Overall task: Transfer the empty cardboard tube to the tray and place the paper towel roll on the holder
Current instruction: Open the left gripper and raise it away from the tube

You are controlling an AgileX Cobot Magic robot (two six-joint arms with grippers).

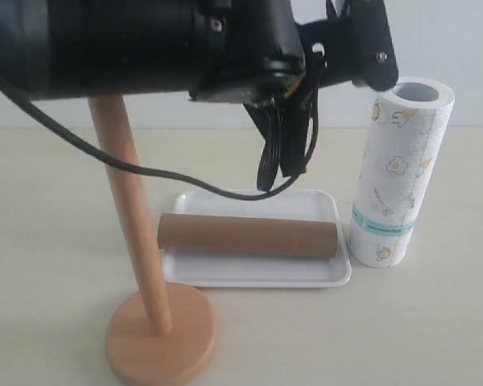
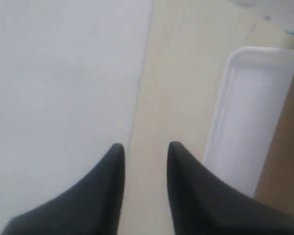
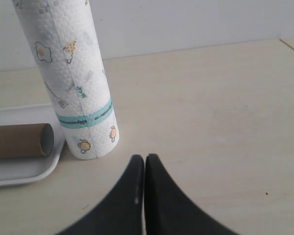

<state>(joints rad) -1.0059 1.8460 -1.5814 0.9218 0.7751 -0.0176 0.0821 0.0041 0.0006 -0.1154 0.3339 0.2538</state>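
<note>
The empty cardboard tube lies lengthwise in the white tray. Just right of the tray, the paper towel roll stands upright on the table. The wooden holder stands bare at the front left, dowel upright. My left gripper hangs above the tray's far side, open and holding nothing. In the left wrist view that gripper is over bare table, with the tray and tube beside it. My right gripper is shut on nothing, well above the table near the roll, tube and tray.
The left arm's black body and its cable cross the top of the exterior view, in front of the dowel's top. A pale wall runs behind the table. The beige tabletop stretches past the roll.
</note>
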